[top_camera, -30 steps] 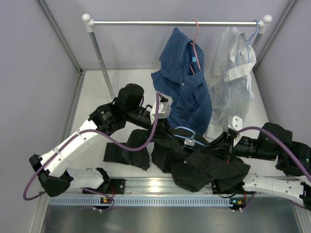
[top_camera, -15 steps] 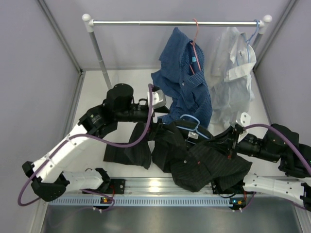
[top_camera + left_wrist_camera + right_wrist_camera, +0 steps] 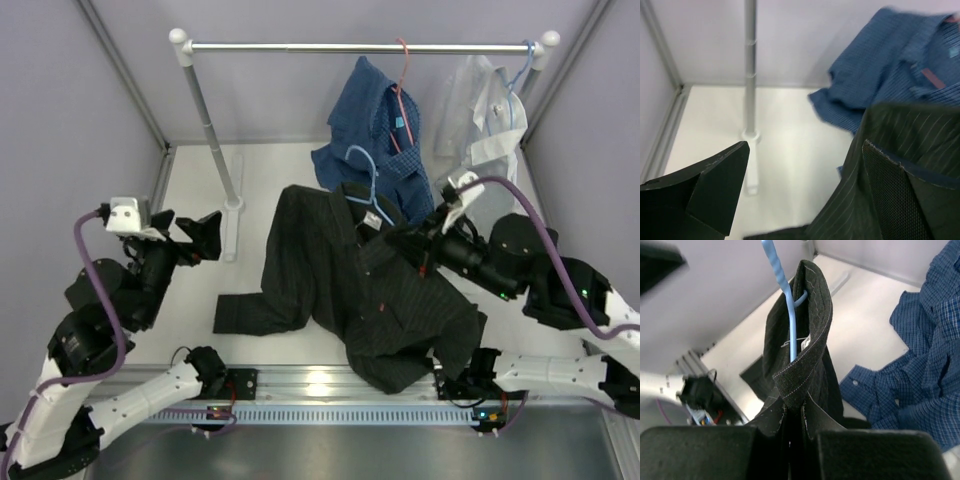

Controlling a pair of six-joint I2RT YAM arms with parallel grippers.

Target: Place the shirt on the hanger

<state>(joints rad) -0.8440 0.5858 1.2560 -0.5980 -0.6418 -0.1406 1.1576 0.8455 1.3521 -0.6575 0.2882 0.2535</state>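
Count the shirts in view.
3: black pinstriped shirt, collar lifted, body trailing onto the white table; blue checked shirt hanging midway along the metal rail; white shirt hanging at its right end. None looks hidden.

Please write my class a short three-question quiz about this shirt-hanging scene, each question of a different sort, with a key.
1. True or false: the left hand is open and holds nothing.
2. The black shirt's collar sits around: A) a light-blue hanger, B) a red hanger, C) the rail.
3. Fill in: the ___ hand grips the black shirt.
Key: 1 true; 2 A; 3 right hand.
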